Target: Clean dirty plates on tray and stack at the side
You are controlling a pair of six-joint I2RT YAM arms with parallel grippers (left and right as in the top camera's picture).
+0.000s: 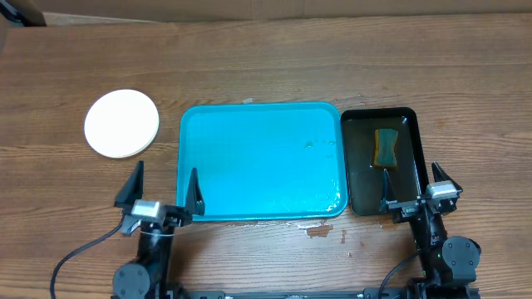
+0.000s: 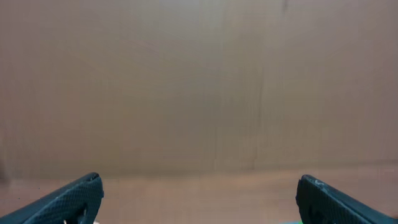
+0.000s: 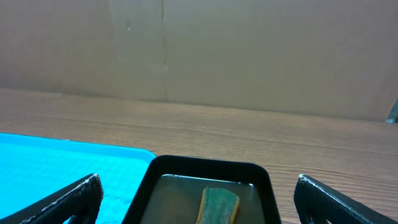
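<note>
Overhead: plates [image 1: 121, 123] sit at 11 o'clock from left gripper [image 1: 165, 178], apart; tray [image 1: 259, 162] at 2 o'clock. Left and right gripper [image 1: 411, 187] gape wide, empty. Wooden table [image 1: 332, 58]; cardboard wall [image 3: 249, 50].

Two black arms [image 1: 137, 274], left gripper [image 1: 163, 188] and right gripper [image 1: 411, 184] each with two black wedge-shaped fingers [image 1: 133, 184] tapering to points, finely textured matte finger surface in wrist views, pale grey housing [image 1: 148, 208] behind each finger pair, thin black cable [image 1: 79, 253] looping from each base
</note>
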